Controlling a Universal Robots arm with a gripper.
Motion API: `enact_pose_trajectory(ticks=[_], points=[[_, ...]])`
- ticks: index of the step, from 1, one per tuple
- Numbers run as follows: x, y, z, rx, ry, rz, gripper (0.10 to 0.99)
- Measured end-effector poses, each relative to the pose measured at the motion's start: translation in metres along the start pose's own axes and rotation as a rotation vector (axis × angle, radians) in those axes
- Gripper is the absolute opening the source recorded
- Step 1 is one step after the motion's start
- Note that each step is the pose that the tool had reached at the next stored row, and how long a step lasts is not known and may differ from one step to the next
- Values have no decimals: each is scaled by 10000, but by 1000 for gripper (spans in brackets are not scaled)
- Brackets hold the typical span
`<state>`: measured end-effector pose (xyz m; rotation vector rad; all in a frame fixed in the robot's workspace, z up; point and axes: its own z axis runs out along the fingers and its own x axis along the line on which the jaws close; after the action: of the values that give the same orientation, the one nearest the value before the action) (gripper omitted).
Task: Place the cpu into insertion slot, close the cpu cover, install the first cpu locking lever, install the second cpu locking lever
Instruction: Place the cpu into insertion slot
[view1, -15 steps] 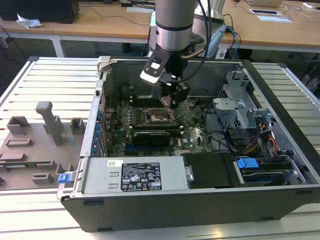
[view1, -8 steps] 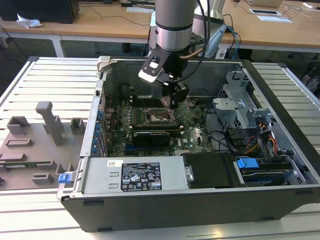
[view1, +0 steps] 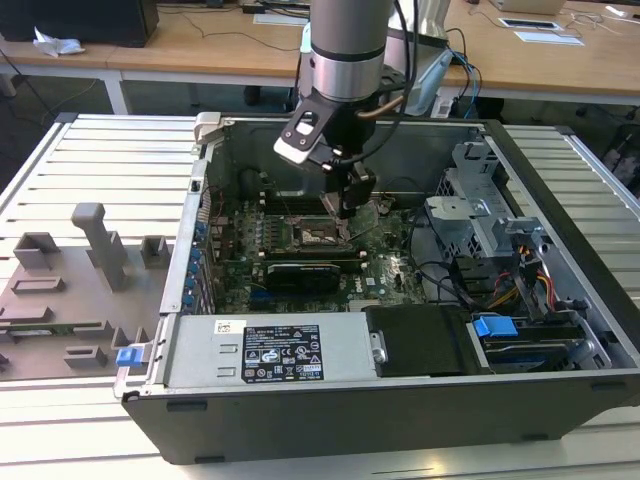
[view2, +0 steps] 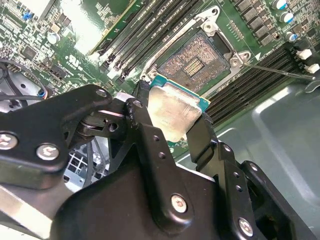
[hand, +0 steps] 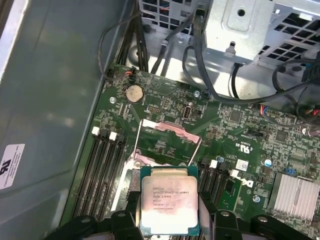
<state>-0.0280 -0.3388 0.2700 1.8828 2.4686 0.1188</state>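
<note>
cpu (view2: 172, 107) in pincer (view2: 171, 119), above insertion slot (view2: 197, 60), cpu cover (hand: 169, 128) tilted up

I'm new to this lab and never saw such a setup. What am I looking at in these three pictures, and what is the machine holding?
This is one robot arm working inside an open desktop computer that lies on a slatted metal table. The exterior view comes from a camera off the arm; both wrist views come from cameras riding near the arm's end, facing the green circuit board. At the arm's tip a black claw is shut on a small square silver chip, the processor. The chip hangs close over its square socket, whose pin field is bare, so it is not seated. The socket's thin metal cover frame stands open. Grey plastic holders sit on the table at the exterior view's left.
</note>
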Motion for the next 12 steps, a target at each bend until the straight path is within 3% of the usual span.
enact_pose_trajectory(ticks=[12], points=[[0,0,0,-23,-100,1230,541]])
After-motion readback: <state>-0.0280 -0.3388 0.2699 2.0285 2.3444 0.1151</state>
